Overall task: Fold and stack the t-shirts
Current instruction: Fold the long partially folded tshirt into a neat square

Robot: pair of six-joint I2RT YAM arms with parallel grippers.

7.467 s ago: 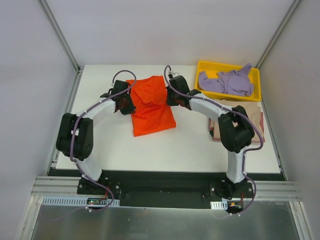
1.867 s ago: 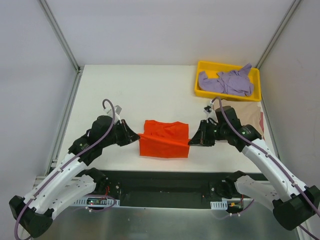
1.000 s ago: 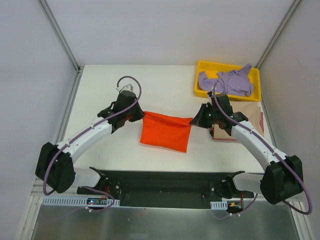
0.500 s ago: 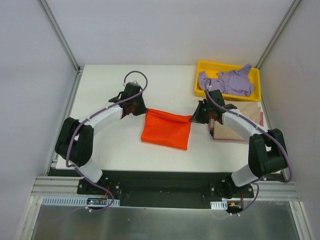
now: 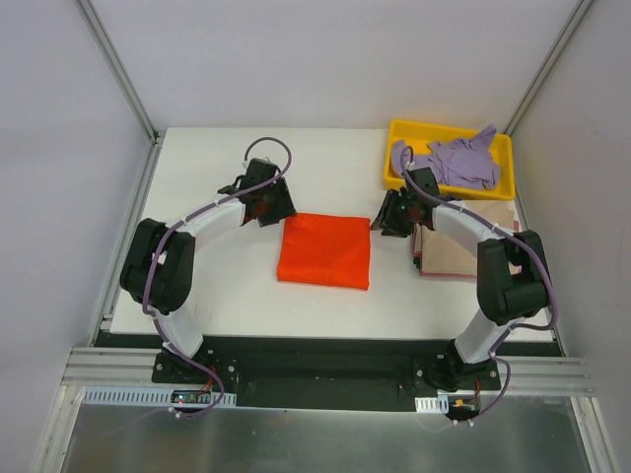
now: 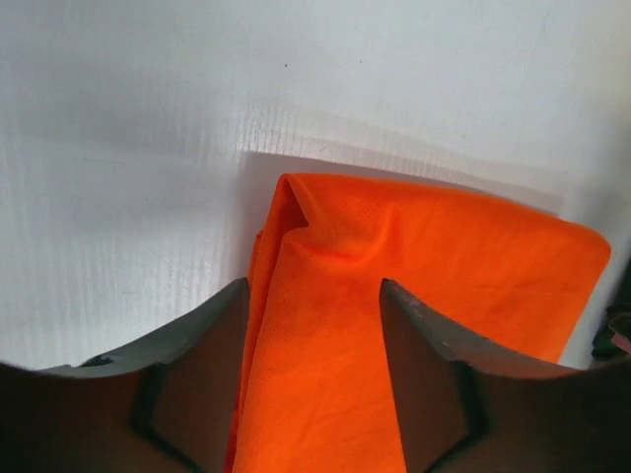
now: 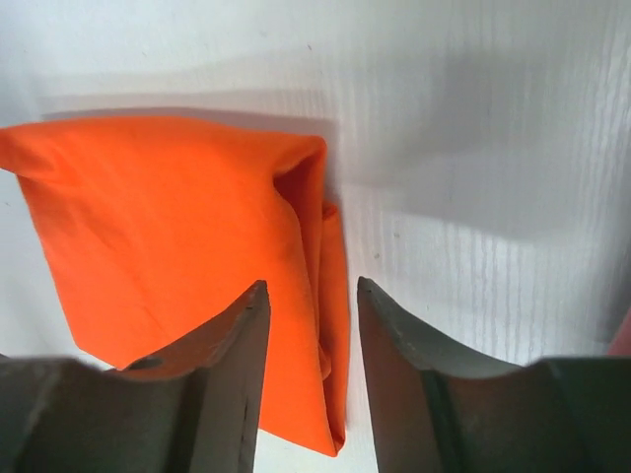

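From above and behind the arm bases, we are looking down on the whole white table (image 5: 237,286). Each wrist camera is peering close past its own fingers (image 6: 187,384) at the folded orange t-shirt (image 5: 325,250). The left is showing the corner at upper left in the top view, the right the one at upper right.

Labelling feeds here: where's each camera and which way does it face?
Top external: above and behind the robot, looking down at the table; left arm and right arm show.
Left wrist: on the left arm, looking past the open left tool at the orange-red t-shirt.
Right wrist: on the right arm, past the open right tool at the same shirt.
All three share the shirt.
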